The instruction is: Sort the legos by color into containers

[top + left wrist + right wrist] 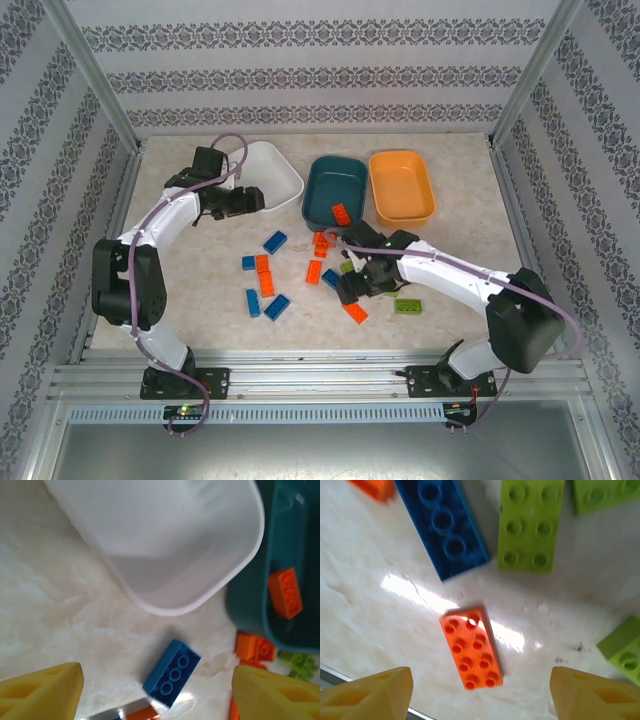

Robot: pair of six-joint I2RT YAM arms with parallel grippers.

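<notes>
Legos [314,271], small studded bricks in blue, orange-red and lime green, lie scattered on our marbled tabletop [215,290] near three shallow plastic containers: white tray [275,175], dark teal tray [335,185] holding one orange brick [340,212], and light orange tray [400,185]. We see both pincers spread wide and empty: left gripper [157,669] over a blue brick [171,677], right gripper [481,672] over an orange-red brick [471,647].

Overhead camera looks down from behind — wrist cameras face the tabletop [50,605] closely.

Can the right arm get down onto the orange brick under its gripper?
Probably yes: the right gripper hangs open over the orange brick, which lies alone on bare table, apart from the blue brick.
</notes>
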